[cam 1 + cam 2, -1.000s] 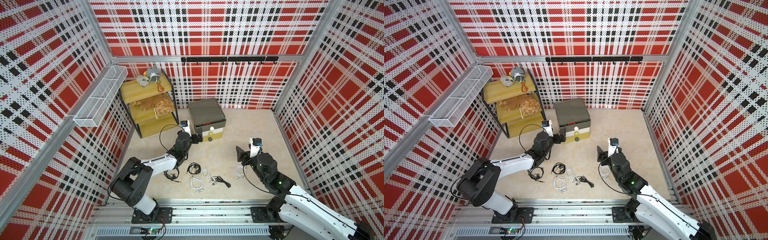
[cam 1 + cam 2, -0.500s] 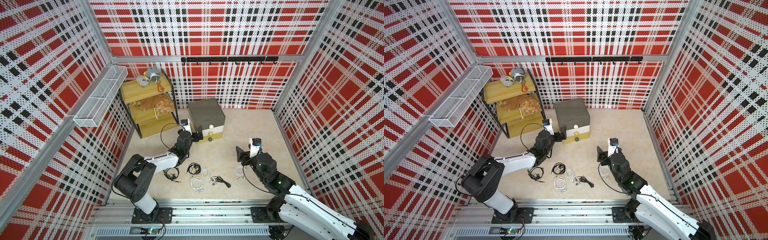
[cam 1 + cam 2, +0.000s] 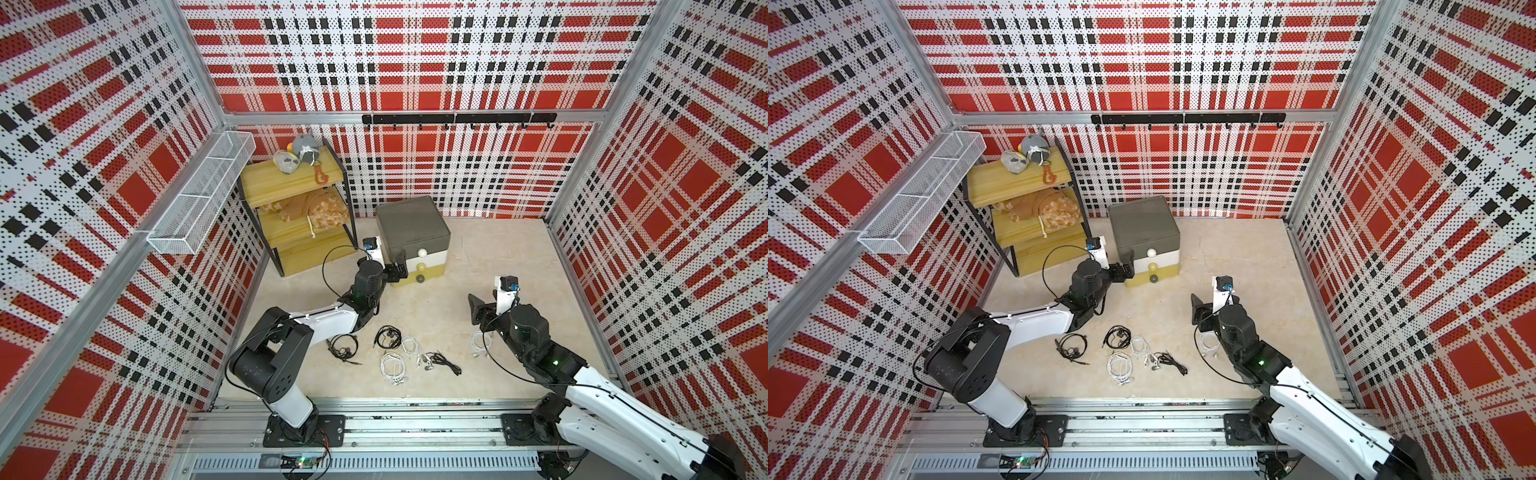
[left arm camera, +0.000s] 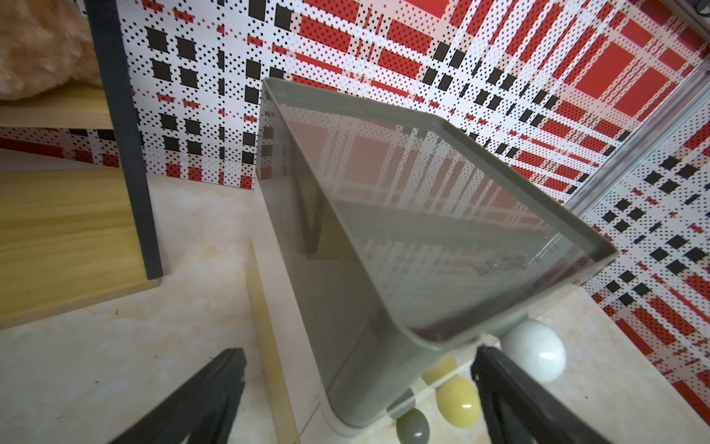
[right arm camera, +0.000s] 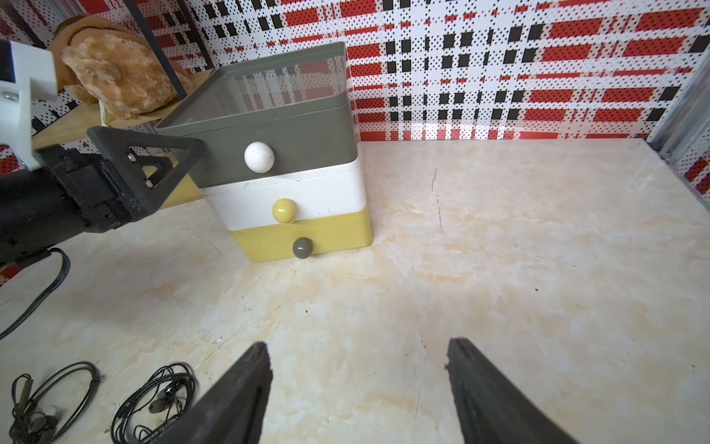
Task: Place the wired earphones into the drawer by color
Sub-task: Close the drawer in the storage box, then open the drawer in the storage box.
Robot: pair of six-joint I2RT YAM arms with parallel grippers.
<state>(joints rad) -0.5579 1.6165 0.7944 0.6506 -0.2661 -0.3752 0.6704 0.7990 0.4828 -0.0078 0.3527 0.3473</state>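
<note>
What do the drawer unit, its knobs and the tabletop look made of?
Drawer unit: likely moulded plastic, smooth satin, rounded corners. Knobs: glossy balls with sharp highlights, plastic or glazed ceramic, cannot tell. Tabletop: beige veined marble look, faintly scratched; stone or printed laminate.

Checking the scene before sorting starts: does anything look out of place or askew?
Nothing spilled or damaged. One white earphone bundle lies apart from the other bundles, beside the right arm. The drawer unit sits slightly askew to the back wall.
</note>
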